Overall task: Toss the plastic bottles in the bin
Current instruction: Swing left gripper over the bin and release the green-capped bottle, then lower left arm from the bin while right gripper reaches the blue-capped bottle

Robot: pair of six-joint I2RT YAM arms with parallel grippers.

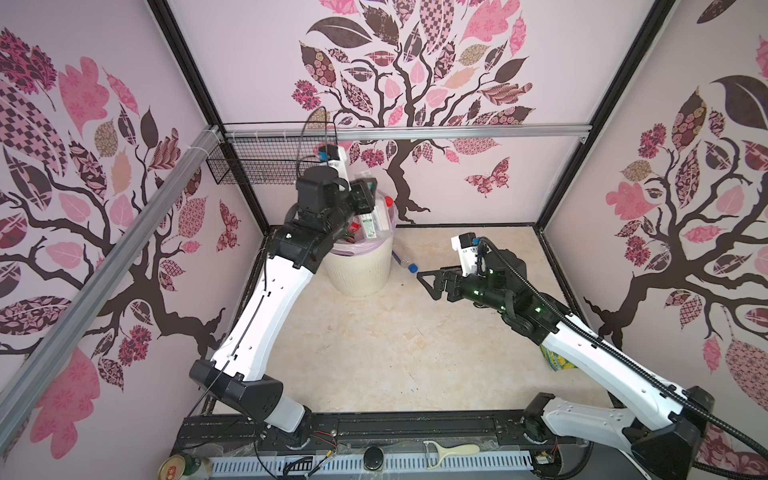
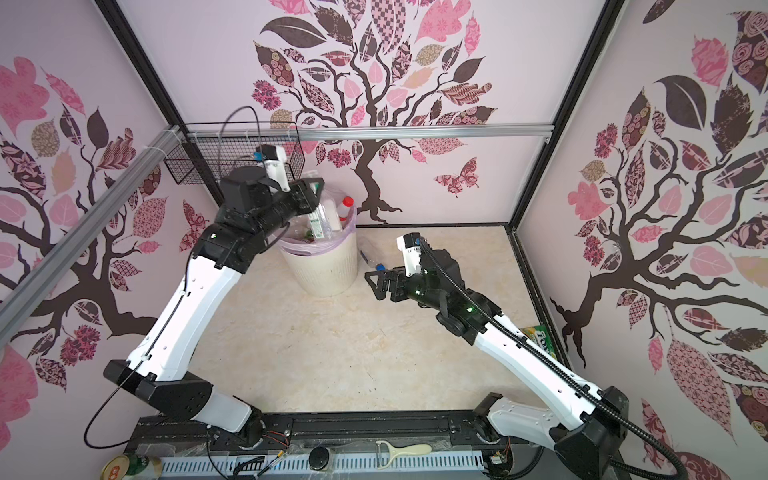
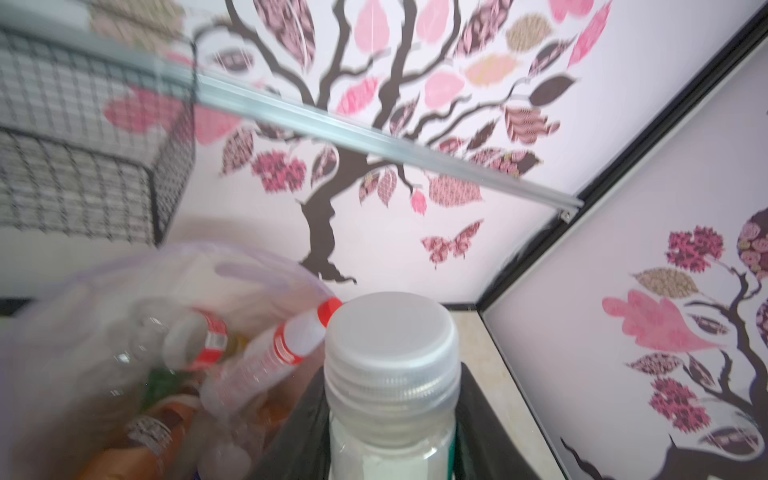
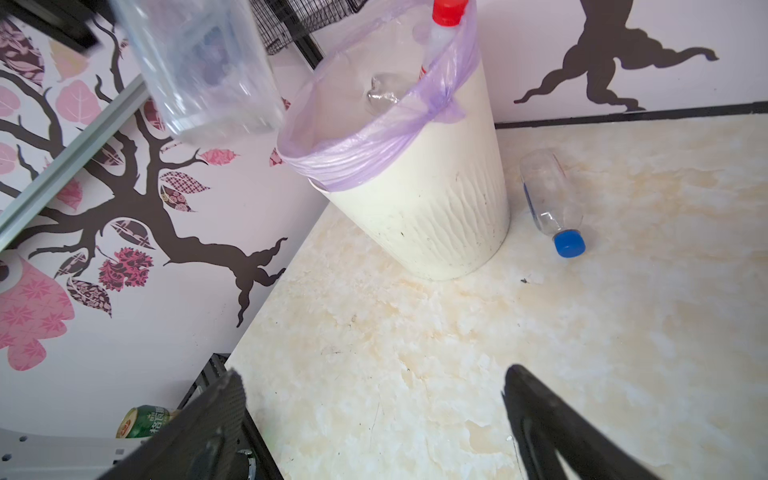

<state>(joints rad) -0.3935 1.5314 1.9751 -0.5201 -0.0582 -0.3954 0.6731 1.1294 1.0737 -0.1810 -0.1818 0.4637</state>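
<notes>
- A white-capped bottle (image 3: 390,332) is grasped between the jaws of the left claw (image 1: 368,189). In both top views the claw is held over the bin (image 1: 357,272), at about 11 o'clock on the table (image 1: 395,353). The step in hand is judged to be the drop of this bottle.
- For that move only a release is called for. However, the bin is seen partly filled, and a red-capped bottle (image 1: 388,202) is sticking above the rim at 1 o'clock. A dropped bottle could therefore be bounced out.
- A blue-capped bottle (image 4: 548,199) is left lying on the table, just beside the bin at its 3 o'clock. Its cap is turned toward 4 o'clock.
- The right claw (image 1: 426,284) is held well above the table, with the jaws spread wide and nothing between them. The blue-capped bottle is found at about 10 o'clock from it. A short reach, a lowering and a closing across the bottle's body are judged to be needed.
- The left wrist view is blurred, and the left claw is mostly hidden there behind its bottle. The bottles deep in the bin cannot be counted.
- A green-yellow packet (image 1: 557,359) at 4 o'clock is half covered by the right arm.
</notes>
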